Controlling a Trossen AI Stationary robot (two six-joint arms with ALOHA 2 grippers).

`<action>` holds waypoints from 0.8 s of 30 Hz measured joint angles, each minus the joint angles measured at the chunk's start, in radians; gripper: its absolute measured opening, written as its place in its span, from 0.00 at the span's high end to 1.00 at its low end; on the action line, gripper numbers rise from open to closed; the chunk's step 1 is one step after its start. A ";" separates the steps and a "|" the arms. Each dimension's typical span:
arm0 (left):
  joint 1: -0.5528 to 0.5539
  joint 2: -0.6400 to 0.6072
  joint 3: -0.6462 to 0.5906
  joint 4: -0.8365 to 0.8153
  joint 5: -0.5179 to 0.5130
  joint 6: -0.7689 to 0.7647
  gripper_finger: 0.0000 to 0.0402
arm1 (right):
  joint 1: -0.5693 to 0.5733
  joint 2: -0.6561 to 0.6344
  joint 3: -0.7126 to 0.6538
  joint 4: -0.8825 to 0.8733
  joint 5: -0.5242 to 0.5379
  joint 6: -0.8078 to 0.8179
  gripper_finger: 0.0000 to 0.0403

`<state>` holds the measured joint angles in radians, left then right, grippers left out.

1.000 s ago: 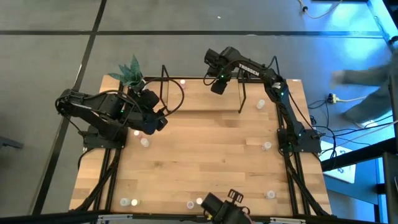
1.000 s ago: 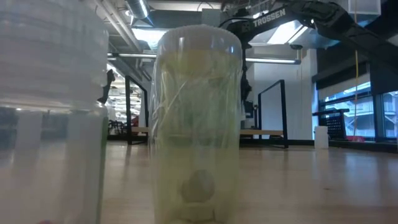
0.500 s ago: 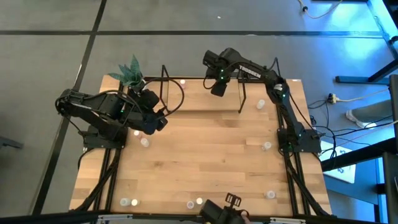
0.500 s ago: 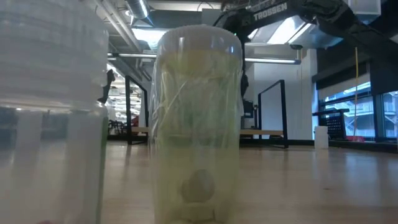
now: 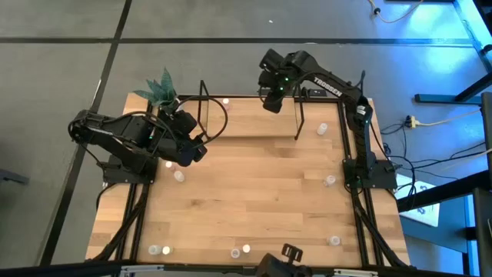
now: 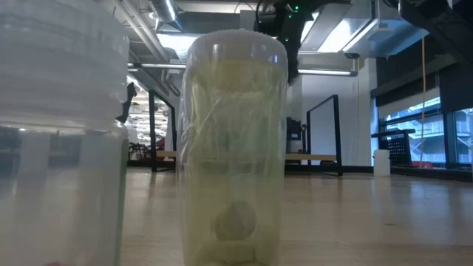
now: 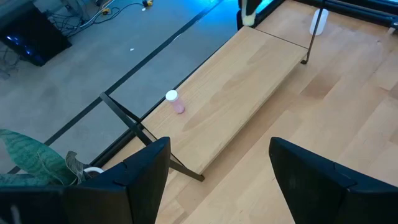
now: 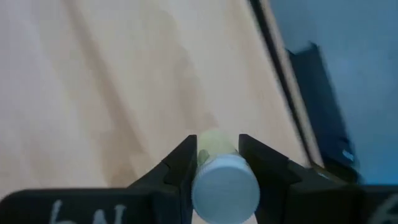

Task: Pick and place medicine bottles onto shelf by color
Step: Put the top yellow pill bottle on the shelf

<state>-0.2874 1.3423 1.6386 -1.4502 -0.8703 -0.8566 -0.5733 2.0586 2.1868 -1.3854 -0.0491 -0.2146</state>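
The shelf (image 5: 254, 117) is a light-wood board with black rods at the table's far edge, also seen in the left wrist view (image 7: 249, 81). One medicine bottle (image 7: 175, 101) with pink on it rests on the board near its left end (image 5: 225, 101). My right gripper (image 5: 270, 101) hangs above the shelf's right part, shut on a medicine bottle (image 8: 224, 180) with a yellow-green end. My left gripper (image 5: 196, 150) waits open over the table's left side (image 7: 217, 180), with nothing between its fingers. My right gripper pinches the bottle's round side wall (image 8: 200, 177) between its two fingers. The fingers come from above, pointing steeply down, and the bottle lies along them. Its whitish end faces the wrist and its yellow-green end (image 8: 214, 143) points down. The bottle is lifted clear above the shelf board.
Several more bottles stand scattered on the table (image 5: 261, 192), some by the right side (image 5: 322, 128) (image 5: 330, 181) and some along the near edge (image 5: 246, 249). A green plant (image 5: 161, 88) stands at the far left corner. Two bottles (image 6: 233, 148) stand close before the low camera.
My right gripper has risen with the bottle and drawn a little toward the table's far right, tipping to point more steeply down. It stays shut on the bottle.
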 joint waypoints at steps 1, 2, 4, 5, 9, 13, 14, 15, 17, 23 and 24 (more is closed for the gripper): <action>0.000 0.000 0.000 0.000 0.000 0.000 0.33 | -0.003 0.000 0.000 0.007 -0.017 0.002 0.71; 0.000 0.000 0.000 0.000 0.000 0.000 0.33 | -0.003 0.000 0.000 0.014 -0.008 0.002 0.71; -0.001 0.000 0.000 0.000 0.000 0.000 0.33 | -0.004 0.000 0.000 0.018 0.070 -0.001 0.71; -0.002 0.000 0.000 0.000 0.000 0.000 0.33 | -0.008 0.000 0.000 0.019 0.107 -0.004 0.71; -0.002 0.000 0.000 0.000 0.000 0.000 0.33 | -0.028 0.002 0.000 0.028 0.070 -0.004 0.71; -0.002 0.000 0.000 0.000 0.000 0.000 0.33 | -0.030 0.004 -0.001 0.009 0.092 0.000 0.71; -0.002 0.000 0.000 0.000 0.000 0.001 0.33 | -0.030 0.004 -0.001 0.000 0.097 0.001 0.71; -0.002 0.000 0.000 0.000 0.000 0.001 0.33 | -0.031 0.004 -0.003 -0.008 0.097 0.001 0.71; -0.002 0.000 0.000 0.000 0.000 0.001 0.33 | -0.031 -0.001 -0.028 -0.007 0.100 0.000 0.71; -0.002 0.000 0.000 0.000 0.000 0.002 0.33 | -0.028 -0.053 -0.202 0.058 0.101 0.020 0.71; -0.002 0.000 0.000 0.000 0.000 0.002 0.33 | -0.024 -0.063 -0.232 0.081 0.101 0.019 0.71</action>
<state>-0.2890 1.3424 1.6382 -1.4506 -0.8703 -0.8551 -0.5972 1.9955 1.9547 -1.3041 0.0521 -0.1956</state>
